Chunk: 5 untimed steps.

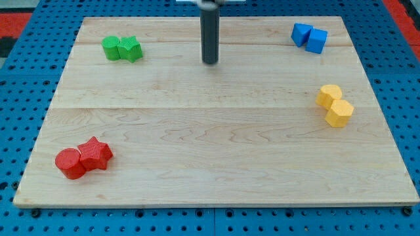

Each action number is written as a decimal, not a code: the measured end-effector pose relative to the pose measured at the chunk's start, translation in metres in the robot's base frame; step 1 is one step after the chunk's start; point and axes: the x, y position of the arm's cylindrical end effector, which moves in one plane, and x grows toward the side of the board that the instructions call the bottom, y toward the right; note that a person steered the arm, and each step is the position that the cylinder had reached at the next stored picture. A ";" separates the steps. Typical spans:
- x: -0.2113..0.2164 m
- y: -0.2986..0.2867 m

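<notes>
My tip (210, 62) rests on the wooden board near the view's top, at mid-width, touching no block. Nearest to it, off to the view's left, are two green blocks side by side: a rounded one (111, 48) and a star-shaped one (130, 48). At the top right a blue block (301, 33) touches a blue cube (317, 40). On the right side two yellow blocks touch: a rounded one (329, 96) and a hexagonal one (340, 113). At the bottom left a red cylinder (69, 163) touches a red star (96, 154).
The wooden board (216, 131) lies on a blue perforated surface (20, 85) that surrounds it on all sides. Red matting shows at the top corners.
</notes>
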 end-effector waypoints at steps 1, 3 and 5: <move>-0.048 0.000; -0.079 -0.086; -0.083 -0.142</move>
